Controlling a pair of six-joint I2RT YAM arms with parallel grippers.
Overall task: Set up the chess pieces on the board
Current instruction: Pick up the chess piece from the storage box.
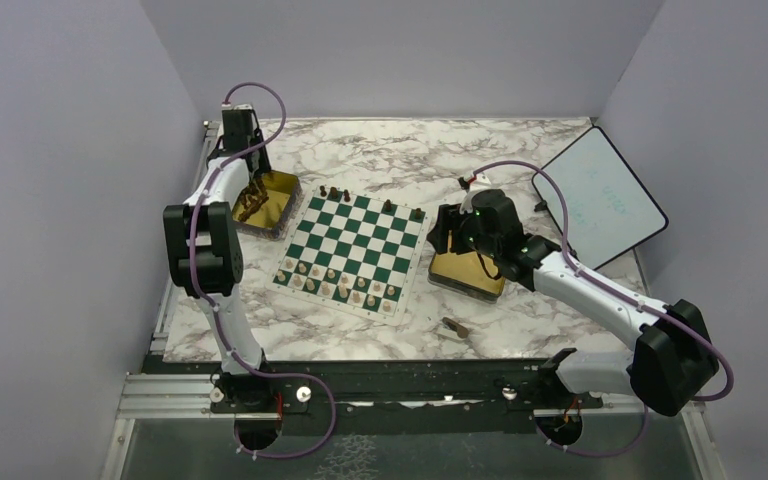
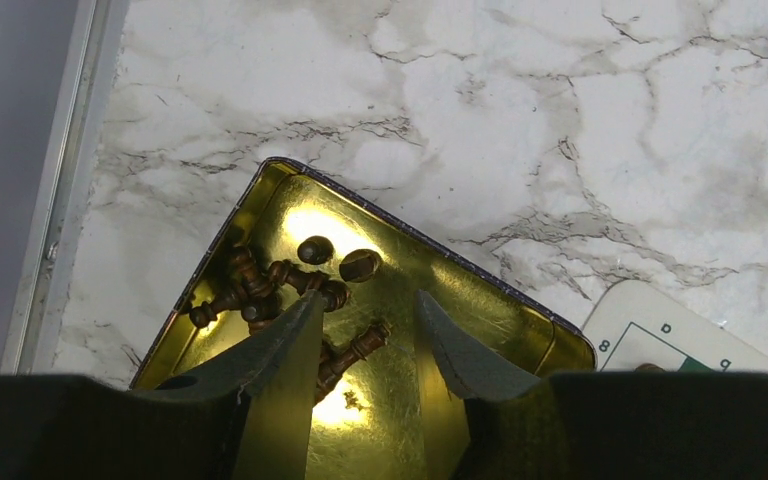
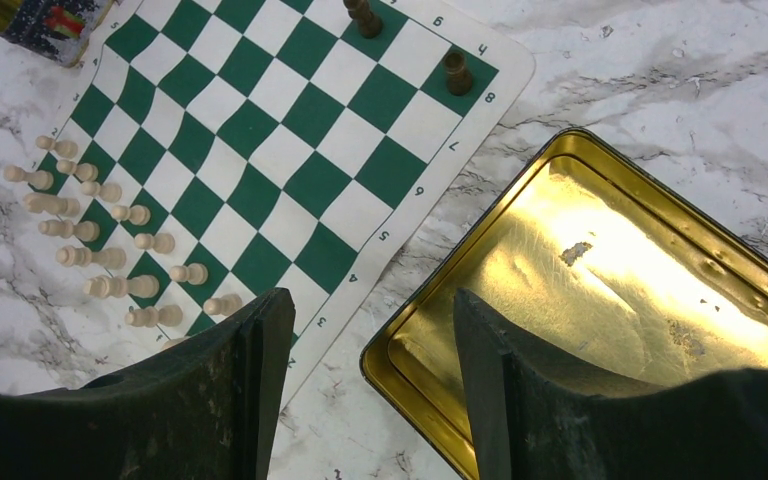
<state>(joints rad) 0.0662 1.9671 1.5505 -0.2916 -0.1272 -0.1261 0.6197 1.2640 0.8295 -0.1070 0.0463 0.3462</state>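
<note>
Nearest, past the rail (image 1: pixel 410 380) carrying the arm bases, one lone dark piece (image 1: pixel 454 326) is seen lying on the marble table (image 1: pixel 400 155), with open room all around it. The board (image 1: pixel 355 240) is laid mid-table between two gold tins, close beside each. Two rows of pale pieces (image 1: pixel 340 285) are ranged along its near edge, and five dark pieces (image 1: pixel 333 192) are counted on its far row. The right gripper (image 3: pixel 370 297) is held part open above the strip between the board and the right tin (image 1: pixel 455 272), with nothing grasped. The left wrist view shows the left gripper (image 2: pixel 368 297) part open over the left tin (image 1: pixel 282 195). A heap of dark pieces (image 2: pixel 260 285), too tangled to be counted, lies below its fingertips, none between them yet. Farthest right, one tablet (image 1: pixel 600 195) is set at the table's edge
</note>
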